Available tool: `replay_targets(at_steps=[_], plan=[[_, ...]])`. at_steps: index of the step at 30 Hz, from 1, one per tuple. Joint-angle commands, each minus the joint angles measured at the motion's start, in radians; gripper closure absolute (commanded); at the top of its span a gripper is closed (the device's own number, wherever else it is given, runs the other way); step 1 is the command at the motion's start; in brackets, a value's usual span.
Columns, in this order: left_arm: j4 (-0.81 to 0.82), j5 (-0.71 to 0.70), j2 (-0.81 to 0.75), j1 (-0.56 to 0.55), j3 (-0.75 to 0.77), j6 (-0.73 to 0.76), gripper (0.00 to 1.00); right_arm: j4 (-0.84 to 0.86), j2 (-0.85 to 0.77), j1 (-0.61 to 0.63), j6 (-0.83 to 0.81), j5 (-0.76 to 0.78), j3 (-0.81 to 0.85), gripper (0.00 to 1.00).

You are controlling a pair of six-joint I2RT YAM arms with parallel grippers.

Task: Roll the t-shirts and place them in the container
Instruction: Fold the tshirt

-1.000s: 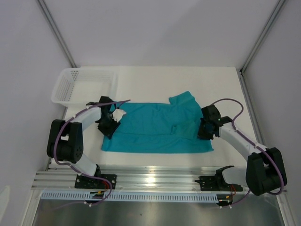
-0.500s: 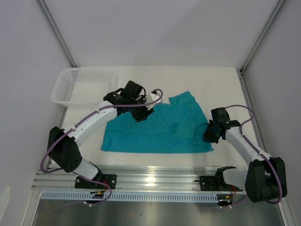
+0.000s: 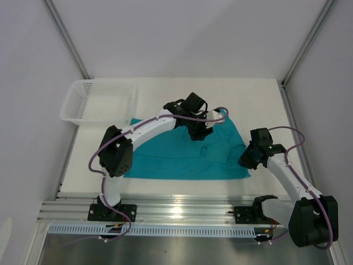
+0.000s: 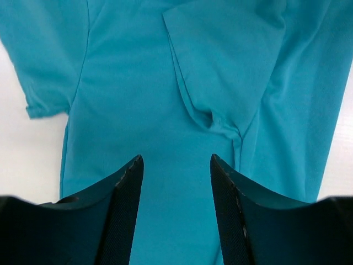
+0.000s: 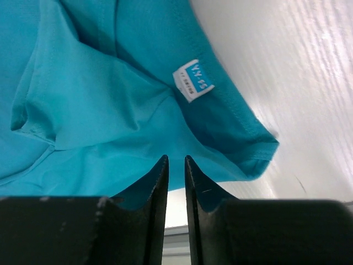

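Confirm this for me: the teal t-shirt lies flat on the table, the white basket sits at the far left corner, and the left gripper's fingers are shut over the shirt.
Not quite. The left wrist view shows the left gripper open, its fingers spread apart above the teal t-shirt. The rest holds: the shirt lies on the table, and the white basket sits at the far left corner.

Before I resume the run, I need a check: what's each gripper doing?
Left gripper: open, above the t-shirt, holding nothing.
Right gripper: nearly shut, nothing visibly held.
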Motion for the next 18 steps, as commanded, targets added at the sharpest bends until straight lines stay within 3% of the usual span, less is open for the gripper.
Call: replay_targets(at_steps=[1,5,9,16,18], plan=[[-0.049,0.075,0.058,-0.010,0.126,0.016,0.44,-0.061,-0.039,-0.003,0.055,0.066,-0.011,0.78],[-0.115,0.020,0.162,-0.048,0.241,-0.095,0.40,-0.105,-0.112,-0.006,0.099,0.114,-0.034,0.66],[-0.232,-0.050,0.300,-0.063,0.361,-0.194,0.40,-0.149,-0.166,-0.004,0.124,0.129,-0.042,0.64],[-0.166,-0.153,0.343,-0.063,0.300,-0.236,0.40,-0.145,-0.107,-0.006,0.115,0.126,-0.039,0.63],[-0.171,-0.120,0.330,-0.059,0.280,-0.235,0.41,-0.151,-0.082,-0.006,0.122,0.126,-0.037,0.63]])
